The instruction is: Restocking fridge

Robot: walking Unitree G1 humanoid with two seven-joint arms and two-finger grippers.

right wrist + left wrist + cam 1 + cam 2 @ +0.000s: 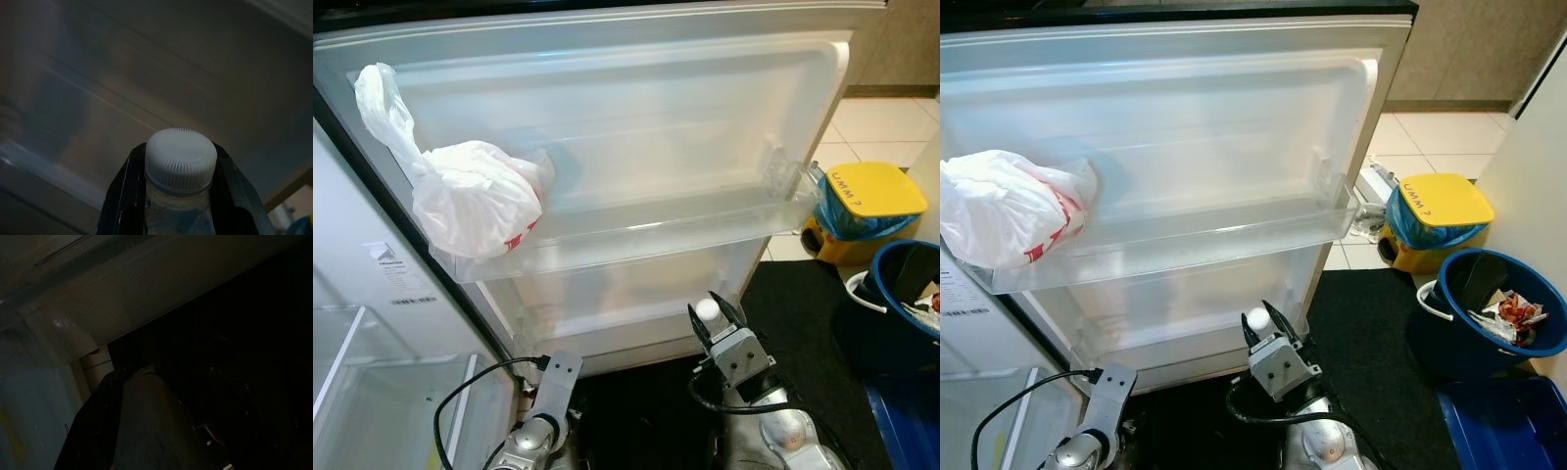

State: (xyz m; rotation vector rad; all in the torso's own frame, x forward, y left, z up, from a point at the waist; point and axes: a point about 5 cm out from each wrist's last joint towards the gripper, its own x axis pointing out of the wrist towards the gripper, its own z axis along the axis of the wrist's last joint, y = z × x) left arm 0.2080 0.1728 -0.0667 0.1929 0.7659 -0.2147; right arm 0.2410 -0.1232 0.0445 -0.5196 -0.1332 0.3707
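Right tool (181, 196) clamps white-capped bottle (180, 159); left tool's state unclear. Yellow bin lid (873, 188) reads "UMM?".

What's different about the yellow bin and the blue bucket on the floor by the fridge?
The yellow bin is boxy and closed by a flat lid, with a blue liner at its rim; the blue bucket is round, open and holds rubbish. The bin stands on pale tiles, the bucket at the dark mat's edge. Both stand upright.

Yellow bin lid (1447, 200) reads "UMM ?" (handwritten, black).
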